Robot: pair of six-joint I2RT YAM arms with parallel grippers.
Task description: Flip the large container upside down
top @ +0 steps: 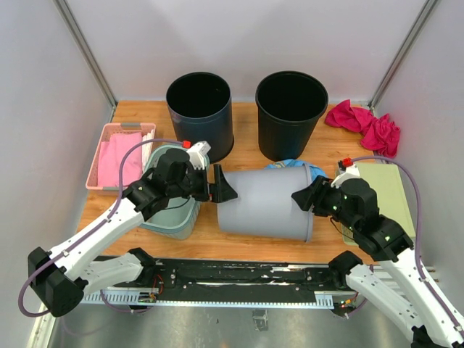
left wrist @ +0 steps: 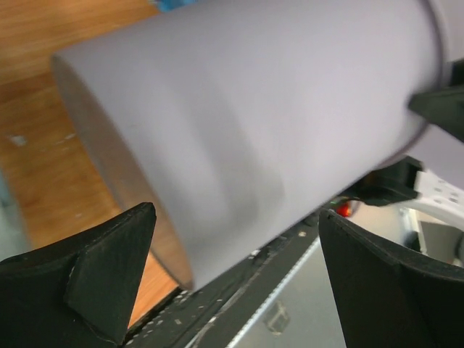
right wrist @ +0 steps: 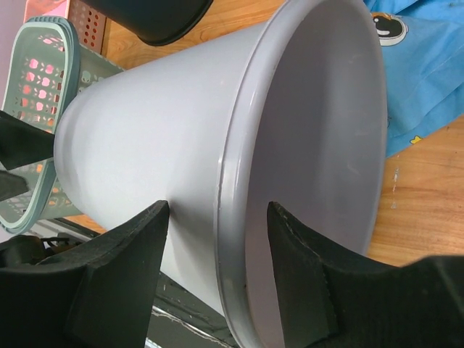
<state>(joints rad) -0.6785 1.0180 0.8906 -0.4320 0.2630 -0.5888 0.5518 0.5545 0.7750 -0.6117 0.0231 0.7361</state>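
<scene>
You're looking into a pale-walled booth built around a wooden counter.
Your counter (top: 246, 138) is warm-toned wood, closed in by a plain back wall (top: 239, 36), a left wall (top: 36, 109) and a right wall (top: 435, 87). A slanted metal left strut (top: 85, 51) and right strut (top: 402, 51) run along the rear corners. At the near edge the wood meets a black rail. The light is soft and even, with only faint shadows.

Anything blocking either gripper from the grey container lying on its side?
Nothing visible. The right gripper has its jaws either side of the container rim; the left gripper faces its base, jaws open, nothing between.
</scene>
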